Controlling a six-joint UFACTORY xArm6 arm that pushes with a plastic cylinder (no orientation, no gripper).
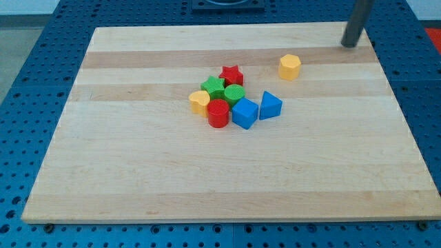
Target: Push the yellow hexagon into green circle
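Here, my tip (351,45) rests near the counter's (138,179) top right corner, well apart from every block.

There are no jaws on this rod, so nothing is held. The yellow hexagon (290,66) sits alone, down and to the view's left of my tip, near the cluster (though clearly apart from it). In that cluster the green circle (234,94) lies at the middle, touching or just beside a red star (231,74), a green star (213,87), a yellow heart (199,102), a red cylinder (218,113), a blue cube (244,113) and a blue triangular block (270,105).
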